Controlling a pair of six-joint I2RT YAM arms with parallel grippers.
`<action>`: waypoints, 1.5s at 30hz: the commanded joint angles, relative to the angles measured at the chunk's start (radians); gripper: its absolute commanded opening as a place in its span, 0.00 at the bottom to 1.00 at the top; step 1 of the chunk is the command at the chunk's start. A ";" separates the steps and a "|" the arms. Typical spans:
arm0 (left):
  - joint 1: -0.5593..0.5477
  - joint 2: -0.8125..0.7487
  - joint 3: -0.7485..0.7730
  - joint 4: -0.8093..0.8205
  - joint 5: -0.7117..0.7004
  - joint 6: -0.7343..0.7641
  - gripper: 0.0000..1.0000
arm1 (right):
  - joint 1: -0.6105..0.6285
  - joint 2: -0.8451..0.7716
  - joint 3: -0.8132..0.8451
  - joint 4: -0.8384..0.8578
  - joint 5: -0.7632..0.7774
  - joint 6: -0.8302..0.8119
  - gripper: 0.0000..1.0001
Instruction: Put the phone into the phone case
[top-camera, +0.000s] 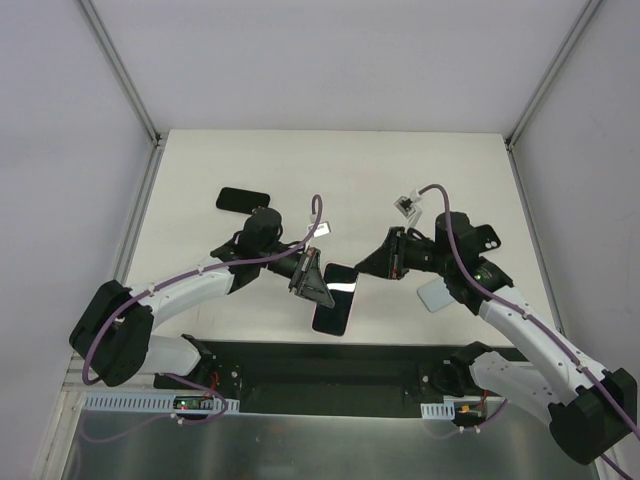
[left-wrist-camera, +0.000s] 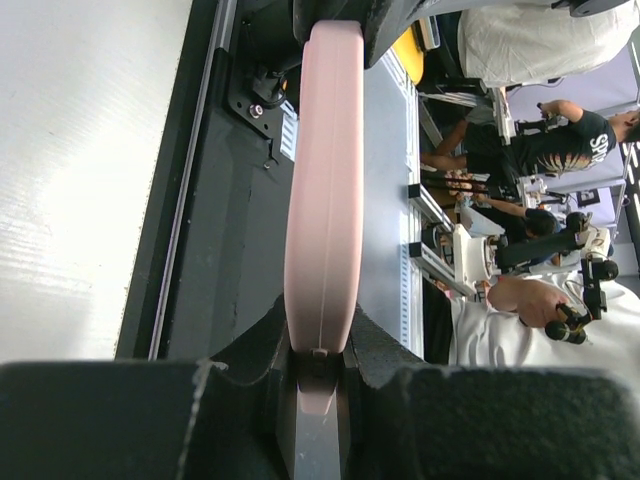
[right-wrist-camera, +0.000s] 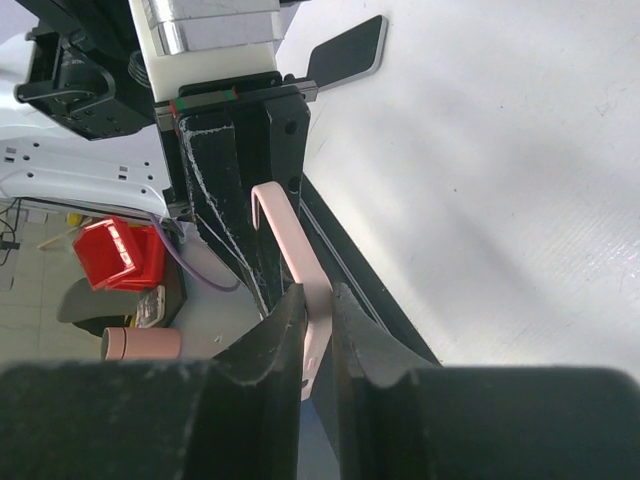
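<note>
The phone case (top-camera: 337, 300) has a pink rim and a dark face, and is held up over the table's near edge between both arms. My left gripper (top-camera: 308, 276) is shut on its left edge. In the left wrist view the pink rim (left-wrist-camera: 322, 180) runs up from between the fingers of that gripper (left-wrist-camera: 320, 340). My right gripper (top-camera: 366, 265) is shut on its upper right edge. In the right wrist view the pink rim (right-wrist-camera: 292, 235) sits pinched in that gripper (right-wrist-camera: 318, 300). A black phone (top-camera: 243, 200) lies flat at the back left, and also shows in the right wrist view (right-wrist-camera: 350, 55).
A pale flat case (top-camera: 437, 294) lies by the right arm, with a dark object (top-camera: 487, 237) behind it. Two small white plugs sit on the arms' wrists, at the ends of the purple cables. A black strip (top-camera: 300, 362) runs along the near edge.
</note>
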 joint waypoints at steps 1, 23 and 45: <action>-0.005 0.022 0.054 -0.015 -0.098 0.009 0.00 | 0.062 0.000 0.054 0.071 -0.113 -0.011 0.14; 0.093 0.229 0.200 -0.099 -0.298 -0.012 0.00 | 0.117 -0.107 0.148 -0.454 0.609 0.079 0.79; 0.193 0.789 0.635 -0.208 -0.250 0.001 0.26 | 0.114 -0.229 0.154 -0.658 0.814 0.033 0.84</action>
